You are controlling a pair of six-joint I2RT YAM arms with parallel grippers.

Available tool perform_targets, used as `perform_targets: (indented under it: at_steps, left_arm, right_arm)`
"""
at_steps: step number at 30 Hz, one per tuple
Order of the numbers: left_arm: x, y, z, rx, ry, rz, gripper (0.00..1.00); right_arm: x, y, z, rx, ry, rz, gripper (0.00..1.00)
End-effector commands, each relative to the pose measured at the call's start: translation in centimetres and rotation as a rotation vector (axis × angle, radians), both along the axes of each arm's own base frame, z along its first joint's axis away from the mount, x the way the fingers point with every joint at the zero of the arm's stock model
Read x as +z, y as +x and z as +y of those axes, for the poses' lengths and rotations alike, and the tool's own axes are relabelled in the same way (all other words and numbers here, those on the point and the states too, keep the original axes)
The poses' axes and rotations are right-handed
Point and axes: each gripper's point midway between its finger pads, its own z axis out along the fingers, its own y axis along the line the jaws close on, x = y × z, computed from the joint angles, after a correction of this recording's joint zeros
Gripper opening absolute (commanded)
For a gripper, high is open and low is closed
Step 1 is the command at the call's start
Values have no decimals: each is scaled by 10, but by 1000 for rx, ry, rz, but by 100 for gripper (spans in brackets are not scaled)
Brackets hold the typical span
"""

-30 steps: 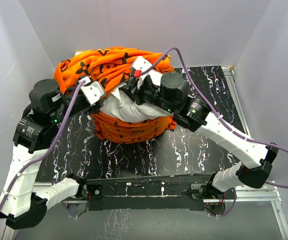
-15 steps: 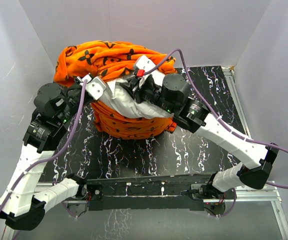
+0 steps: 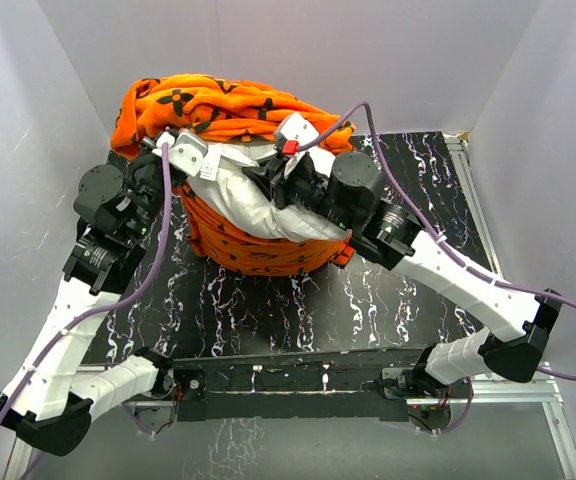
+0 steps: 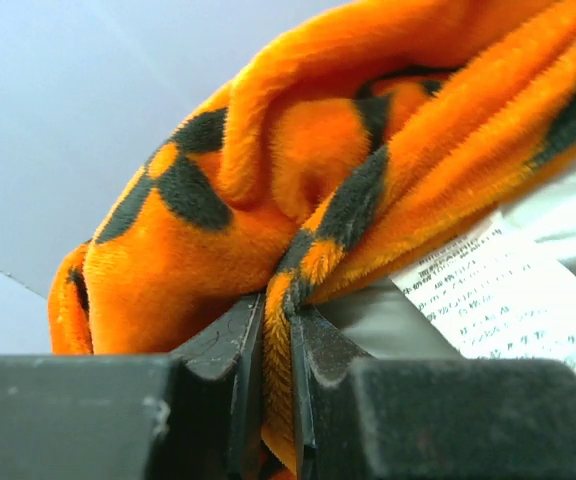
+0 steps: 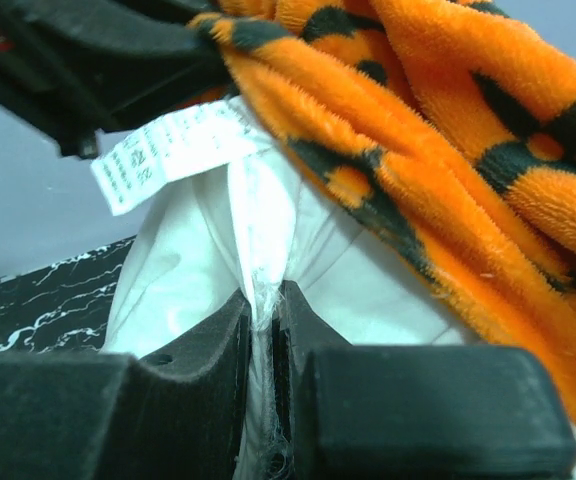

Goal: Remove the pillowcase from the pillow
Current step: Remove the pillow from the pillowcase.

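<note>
Left gripper point(image 4: 278, 315) was clamped on the pillowcase point(image 4: 268, 190) hem against the pillow point(image 5: 368, 290); right gripper point(image 5: 263, 310) pinched the pillow itself, likely anchoring it for peel-off.

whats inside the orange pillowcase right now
The white pillow, bulging out of the open end of the pillowcase, with a printed label at its edge. How far the pillow reaches under the bunched fabric at the back is covered.

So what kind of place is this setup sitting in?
Probably a lab robot test cell, not a home: a black white-veined marble-pattern tabletop, plain white panel walls boxing it in on three sides, and a bare aluminium frame rail along its edge.
</note>
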Motion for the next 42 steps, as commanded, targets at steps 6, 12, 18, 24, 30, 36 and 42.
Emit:
perform_targets:
  at_steps: [6, 12, 18, 24, 30, 36, 42]
  left_arm:
    - [107, -10, 63, 273, -249, -329, 0]
    - [97, 1, 65, 306, -244, -286, 0]
    - [94, 11, 60, 298, -266, -200, 0]
    - [60, 28, 37, 219, -254, 32, 0]
    - [71, 34, 22, 149, -397, 124, 0]
    - [71, 16, -35, -155, -463, 304, 0]
    - [23, 7, -64, -280, -394, 498, 0]
  right_arm:
    - [-118, -47, -11, 100, -236, 280, 8]
    - [-115, -67, -42, 81, -193, 281, 8]
    - [-110, -87, -70, 78, -135, 280, 8]
    - [-100, -119, -84, 182, -66, 268, 8]
    - [-115, -140, -89, 260, -93, 318, 8]
    - [-150, -155, -80, 305, -148, 402, 8]
    - [-135, -163, -67, 291, -238, 328, 8]
